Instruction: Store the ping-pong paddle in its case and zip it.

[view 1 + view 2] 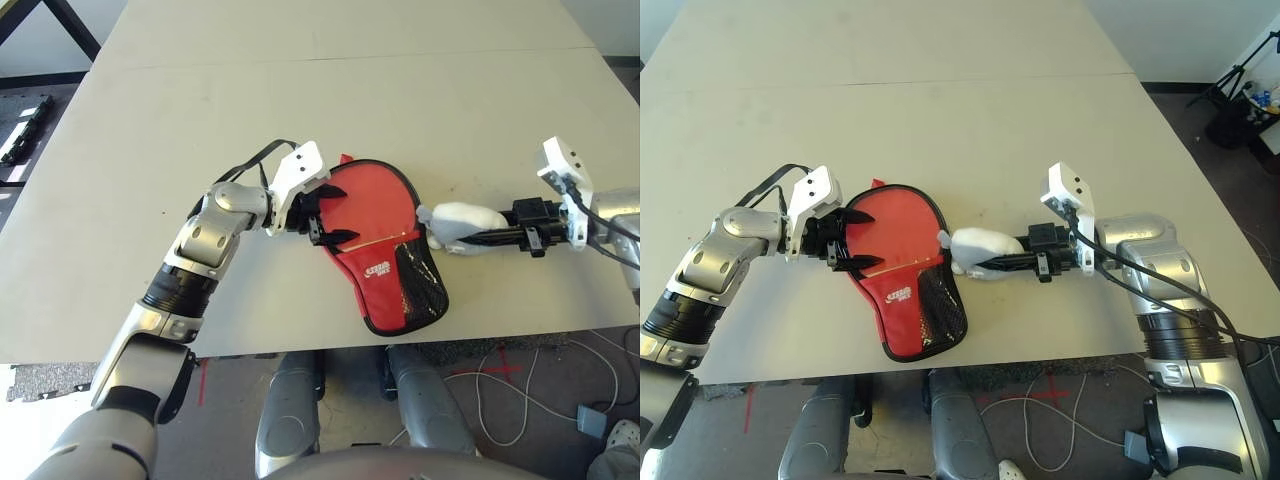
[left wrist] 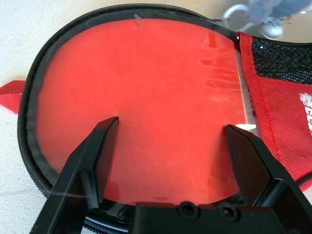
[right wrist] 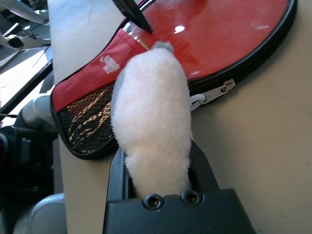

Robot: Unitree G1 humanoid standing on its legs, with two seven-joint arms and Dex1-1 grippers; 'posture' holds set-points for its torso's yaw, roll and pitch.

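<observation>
Left gripper (image 1: 351, 214): fingers are spread over the round end of the case (image 1: 372, 296). Right gripper (image 1: 464, 239): fingers are clamped in a grip beside it.

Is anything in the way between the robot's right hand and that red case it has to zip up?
Yes: the fluffy white charm, held in the right gripper, sits between it and the case, beside the zipper pull.

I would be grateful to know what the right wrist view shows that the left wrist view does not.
Only the right wrist view: the zipper pull and the right pincer closed on the white fluffy charm.
Only the left wrist view: the red loop at the case's rounded end.
Both: the case, with its red front and mesh pocket.
</observation>
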